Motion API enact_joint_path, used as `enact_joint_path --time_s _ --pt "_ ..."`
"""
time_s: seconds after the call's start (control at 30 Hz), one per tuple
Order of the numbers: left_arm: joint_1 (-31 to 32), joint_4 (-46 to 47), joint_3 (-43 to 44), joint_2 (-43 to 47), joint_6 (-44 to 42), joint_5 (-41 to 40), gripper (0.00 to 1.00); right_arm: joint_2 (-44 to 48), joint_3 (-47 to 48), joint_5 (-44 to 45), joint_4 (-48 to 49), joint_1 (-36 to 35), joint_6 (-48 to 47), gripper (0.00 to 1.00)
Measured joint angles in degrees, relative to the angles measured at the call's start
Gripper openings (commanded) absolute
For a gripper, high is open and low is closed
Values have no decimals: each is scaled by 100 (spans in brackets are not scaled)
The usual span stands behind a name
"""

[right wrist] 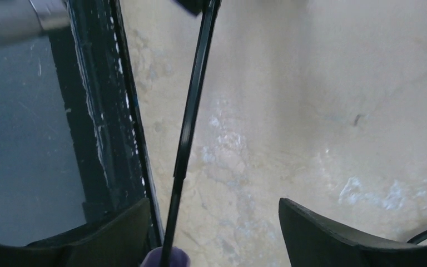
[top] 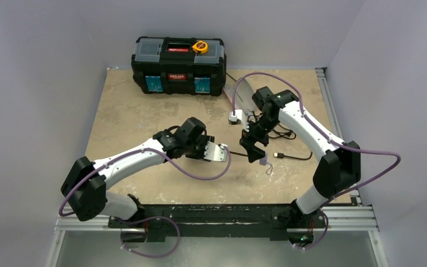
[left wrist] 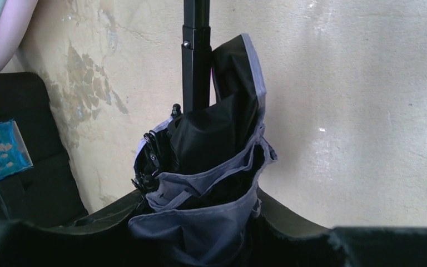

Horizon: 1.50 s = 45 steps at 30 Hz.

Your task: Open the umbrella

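The umbrella is folded, and its pale lavender fabric with black lining is bunched between my left gripper's jaws. In the left wrist view the fabric bundle fills the shut left gripper, and the thin black shaft runs straight away from it. My right gripper sits at the shaft's far end. In the right wrist view the right gripper has its jaws wide apart. The shaft passes between them close to the left finger, and the lavender handle shows at the bottom edge.
A black toolbox with a yellow tape measure on it stands at the back. A flat pinkish sleeve, a small white plug and a black cable lie near the right arm. The table's black front rail is close.
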<state>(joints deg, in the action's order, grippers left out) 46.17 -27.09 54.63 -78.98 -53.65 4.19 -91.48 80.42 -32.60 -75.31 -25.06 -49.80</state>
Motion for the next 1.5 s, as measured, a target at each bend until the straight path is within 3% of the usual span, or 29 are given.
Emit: enact_joint_path --time_s 0.17,0.33,0.47,0.83,1.1,1.17,1.27,1.37,1.5 --pt "15 -144 28 -2 -212 2 0 -48 496 -2 109 -94 66 60" --pt "15 -186 35 -2 -317 -4 0 -192 568 22 122 -101 22 52" --pt "13 -195 68 -2 -363 -59 0 -203 243 74 81 -234 13 61" --pt "-52 -286 68 -4 -603 -160 0 -199 184 107 -96 -306 -83 58" --pt "-168 -302 63 -26 -702 -282 0 -61 372 -39 -188 -313 188 81" --pt "-256 -302 63 -35 -702 -297 0 109 170 15 -155 -313 195 82" --pt "-367 -299 63 -35 -706 -317 0 367 -245 223 -98 -313 227 75" --pt "-413 -302 61 -33 -710 -310 0 404 -439 503 31 -317 273 58" --pt "-439 -323 61 2 -704 -273 0 348 -466 745 354 -339 450 45"
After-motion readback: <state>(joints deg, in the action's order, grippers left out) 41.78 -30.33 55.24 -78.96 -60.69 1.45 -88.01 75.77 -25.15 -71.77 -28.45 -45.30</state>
